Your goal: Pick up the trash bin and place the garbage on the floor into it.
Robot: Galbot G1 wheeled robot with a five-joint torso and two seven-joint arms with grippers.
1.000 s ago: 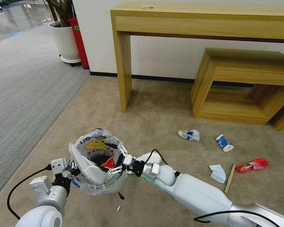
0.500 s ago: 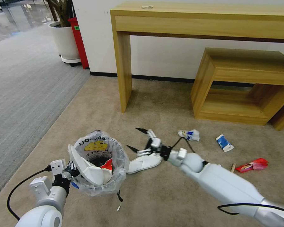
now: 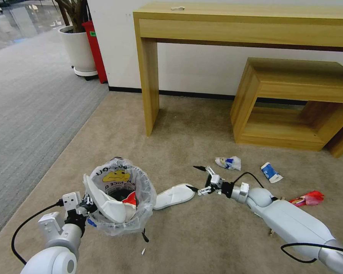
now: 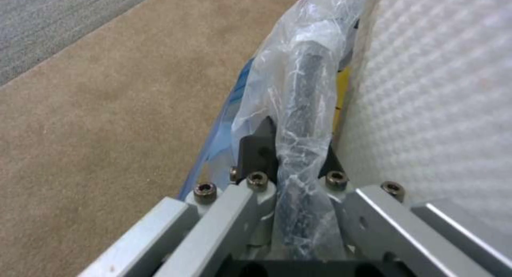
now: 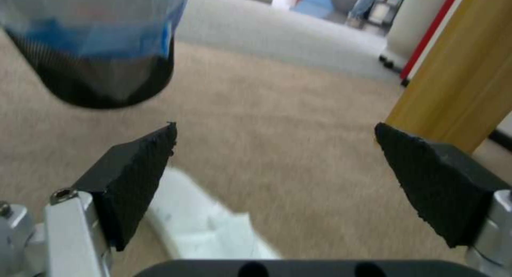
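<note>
1. While the left gripper [image 3: 88, 204] pinches the near-left rim of the trash bin [image 3: 120, 198], we note the bin hangs clear of the floor; its clear liner is bunched between the jaws, seen close in the left wrist view [image 4: 299, 157].
2. One white slipper [image 3: 104, 201] already stands in the bin, tall above the rim.
3. Right gripper [image 3: 199, 179] hovers low with jaws spread wide, just right of the second slipper [image 3: 174, 196] lying on the carpet beside the bin.
4. We judge this slipper light, soft and floppy; it should fold under a pinch. Best hold: across the toe end or side edge, nearest the gripper.
5. Liner is slippery; we reckon the rim grip could creep as load grows.
6. Farther right lie a crumpled wrapper [image 3: 228, 163], a carton [image 3: 271, 172] and a red wrapper [image 3: 306, 198].
</note>
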